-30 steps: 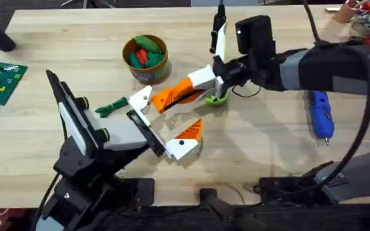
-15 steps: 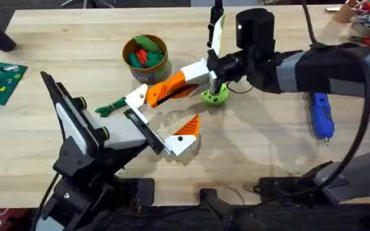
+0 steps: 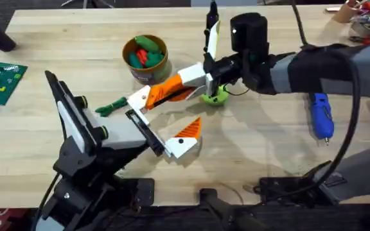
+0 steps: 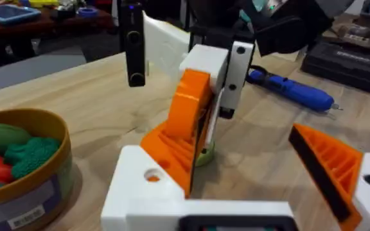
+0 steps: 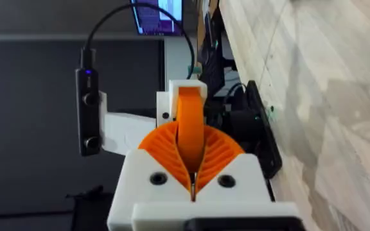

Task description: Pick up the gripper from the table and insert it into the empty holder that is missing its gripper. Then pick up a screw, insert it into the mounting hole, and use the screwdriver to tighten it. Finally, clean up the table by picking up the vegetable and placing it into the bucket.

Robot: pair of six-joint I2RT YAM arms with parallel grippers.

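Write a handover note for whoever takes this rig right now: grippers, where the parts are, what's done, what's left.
Right gripper: shut on the orange wedge-shaped finger, holding it at the left arm's bare white holder bracket; whether it is seated, I cannot tell.
Left gripper: carries the short orange triangular finger on one side.
Blue pen-shaped screwdriver: lying on the table at the right, untouched.
Dark-green leafy toy vegetable: on the table, left of the bracket.
Tan round bucket: already holds green and red toys.
Left: finish insertion, screw, tighten, bin the vegetable.
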